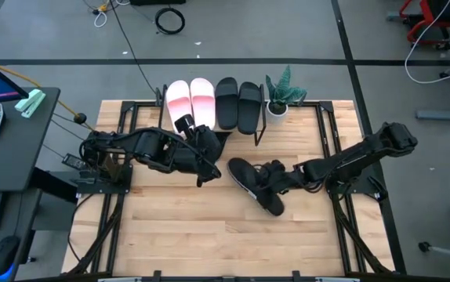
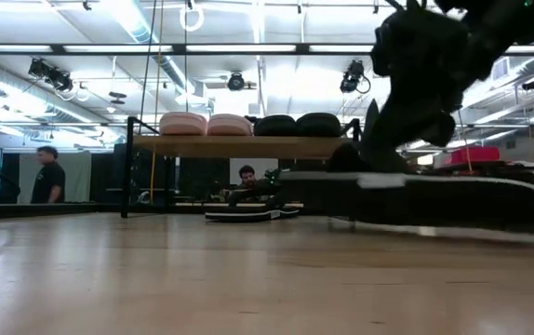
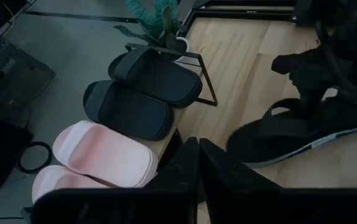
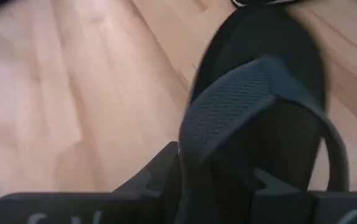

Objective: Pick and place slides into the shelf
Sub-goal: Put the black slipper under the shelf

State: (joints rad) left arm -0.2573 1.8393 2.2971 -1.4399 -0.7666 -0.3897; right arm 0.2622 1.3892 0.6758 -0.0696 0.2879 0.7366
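Two pale pink slides (image 1: 190, 100) and two black slides (image 1: 237, 103) lie side by side on top of the shelf (image 2: 239, 146) at the table's far edge. A thin black flip-flop (image 2: 241, 214) lies on the table under the shelf. Another black flip-flop (image 1: 248, 184) hangs just above mid-table. My right gripper (image 4: 219, 180) holds it, slanting down, with a finger on each side of its strap (image 4: 228, 106). My left gripper (image 3: 198, 163) hovers shut and empty above the table in front of the shelf. My right gripper has the flip-flop's wide ribbed strap (image 4: 213, 124) running between its two fingers, which come slanting down from the table's right. In the low view the sole (image 2: 416, 200) hangs about level, close to the tabletop.
A small potted green plant (image 1: 284, 94) stands at the shelf's right end. The wood tabletop (image 1: 194, 235) lies bare toward the near edge. People show in the room beyond the table in the low view.
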